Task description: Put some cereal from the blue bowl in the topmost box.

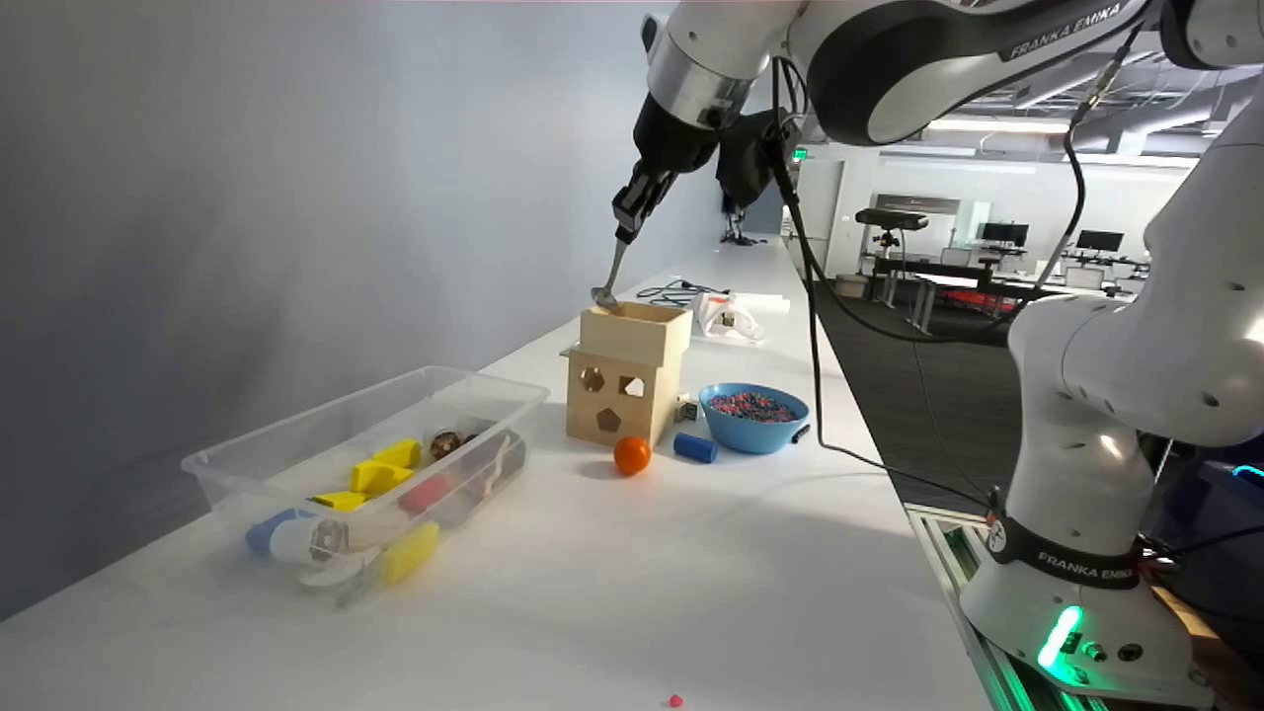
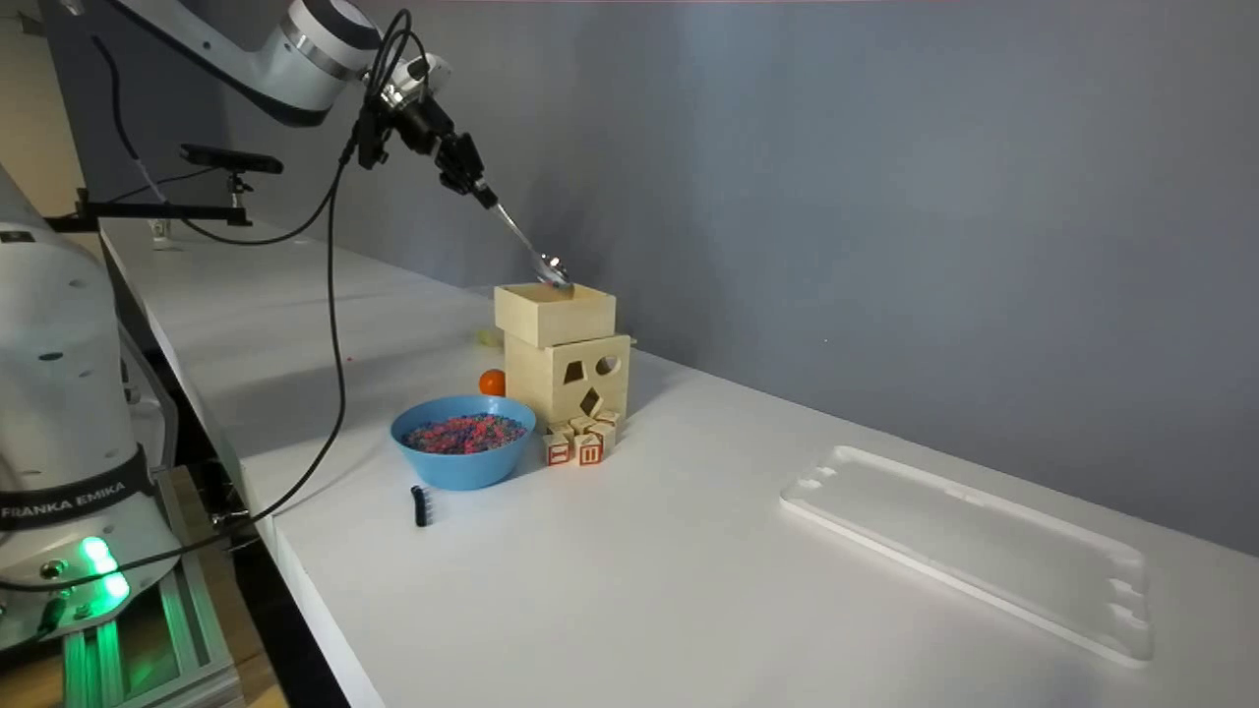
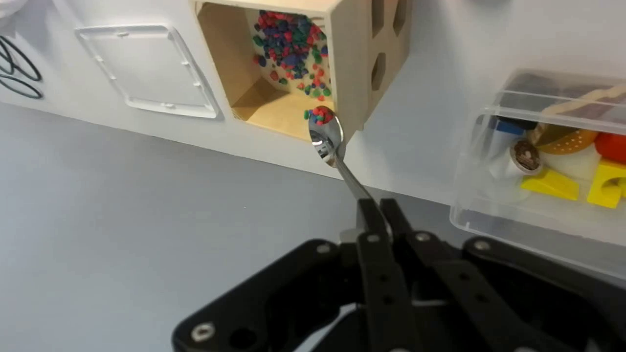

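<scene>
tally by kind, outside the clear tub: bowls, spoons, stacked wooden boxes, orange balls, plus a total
Blue bowl: 1
Spoon: 1
Topmost box and holed box beneath it: 2
Orange ball: 1
Total: 5

The white arm (image 1: 1106, 375) has black cables (image 2: 341, 383) and a black gripper (image 3: 378, 206).

We see the blue bowl (image 2: 462, 469), round and upright, holding cereal (image 2: 464, 434) in tiny red and blue bits. Near it, higher, sits the topmost box (image 1: 634, 339), light tan, open-topped, with more cereal spread inside and a little held at its rim.
</scene>
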